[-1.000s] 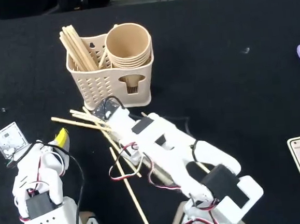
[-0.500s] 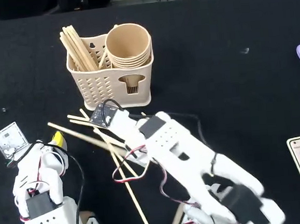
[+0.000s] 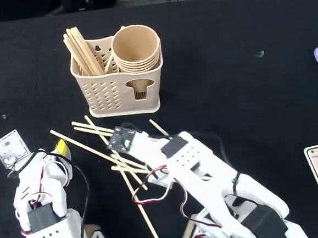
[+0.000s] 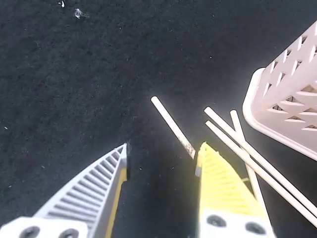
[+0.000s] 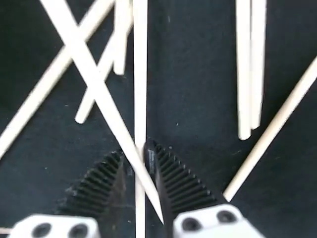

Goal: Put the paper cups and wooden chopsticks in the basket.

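Black table (image 3: 245, 90) seen from the high view: the basket (image 3: 118, 86) already holds the paper cups (image 3: 135, 46) and a bundle of chopsticks (image 3: 80, 48). More loose chopsticks (image 3: 103, 151) lie scattered just in front of it, by the right claw (image 3: 119, 140). Left wrist view: left claw (image 4: 162, 148) sits partly open, nothing between its fingers. Right wrist view: that claw looks pinched on one loose chopstick (image 5: 93, 84) where several cross. I'd lift slow and straight so it doesn't twist out or drag its neighbours.
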